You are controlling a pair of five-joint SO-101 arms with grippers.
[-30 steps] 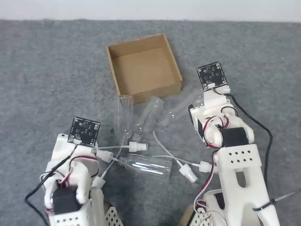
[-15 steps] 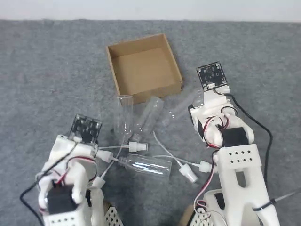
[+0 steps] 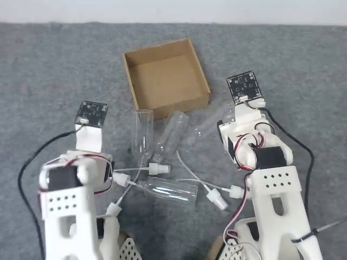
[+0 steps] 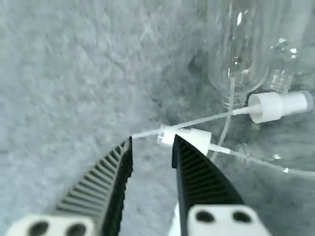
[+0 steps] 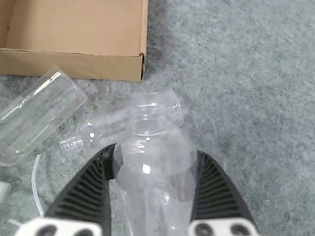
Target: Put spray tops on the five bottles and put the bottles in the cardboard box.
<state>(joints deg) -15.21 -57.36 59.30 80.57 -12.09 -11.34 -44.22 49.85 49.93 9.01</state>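
The cardboard box stands open at the back of the grey mat. Clear bottles lie on their sides in front of it. White spray tops with thin dip tubes are scattered among them. My left gripper is open just above the mat. One spray top lies right at its fingertips, with another's tube crossing the gap. My right gripper is shut on a clear bottle, whose bare open neck points toward the box.
Another bottle and a smaller one lie between my right gripper and the box wall. More spray tops sit near the arm bases. Bare mat stretches left of the left arm and right of the box.
My left arm has turned its gripper, which now sits closer to the bottles. The right arm and its bottle have not moved.
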